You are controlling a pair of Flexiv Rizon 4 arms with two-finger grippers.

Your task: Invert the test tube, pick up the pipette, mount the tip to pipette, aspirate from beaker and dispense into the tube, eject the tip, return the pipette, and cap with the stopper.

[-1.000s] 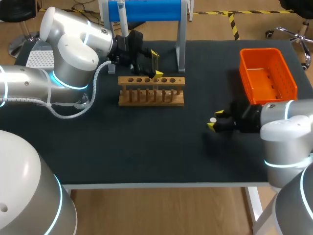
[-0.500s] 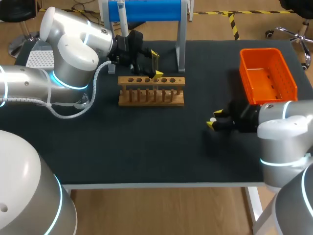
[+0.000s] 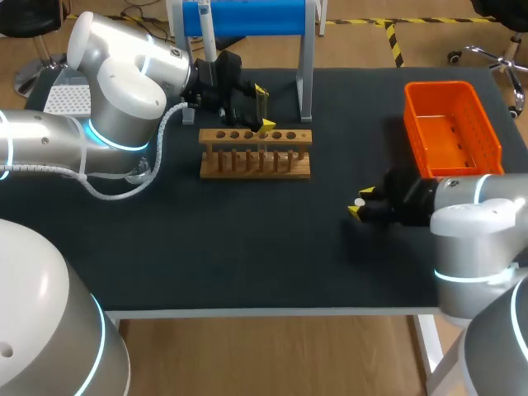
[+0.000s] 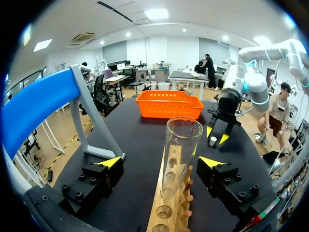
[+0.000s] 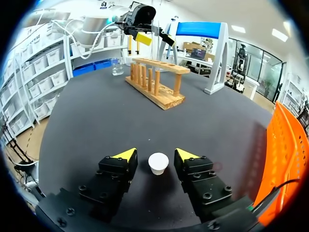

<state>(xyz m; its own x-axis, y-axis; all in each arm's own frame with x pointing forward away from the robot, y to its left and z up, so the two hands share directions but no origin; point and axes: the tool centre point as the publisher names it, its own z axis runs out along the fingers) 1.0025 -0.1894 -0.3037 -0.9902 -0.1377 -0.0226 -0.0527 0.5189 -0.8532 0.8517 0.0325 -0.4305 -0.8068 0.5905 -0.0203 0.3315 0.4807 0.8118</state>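
A clear test tube [image 4: 181, 154] stands upright, mouth up, in the wooden rack [image 3: 256, 153]. My left gripper [image 3: 264, 107] is open around the tube, one finger on each side and clear of the glass. A small white stopper [image 5: 158, 163] sits on the black table. My right gripper [image 5: 157, 155] is low over it, and a narrow gap shows between the stopper and each finger. From above, the stopper [image 3: 360, 201] shows between the right gripper's [image 3: 360, 201] yellow tips. A white pipette [image 3: 207, 33] hangs on the blue stand [image 3: 247, 16].
An orange basket [image 3: 450, 124] stands at the right rear of the table, close behind my right arm. A glass beaker [image 5: 116, 66] sits past the rack's far end. A white perforated tip box [image 3: 66, 99] lies at the far left.
The right gripper's fingers have drawn closer together around the stopper, and the right arm has shifted slightly. The left arm and tube have not moved.
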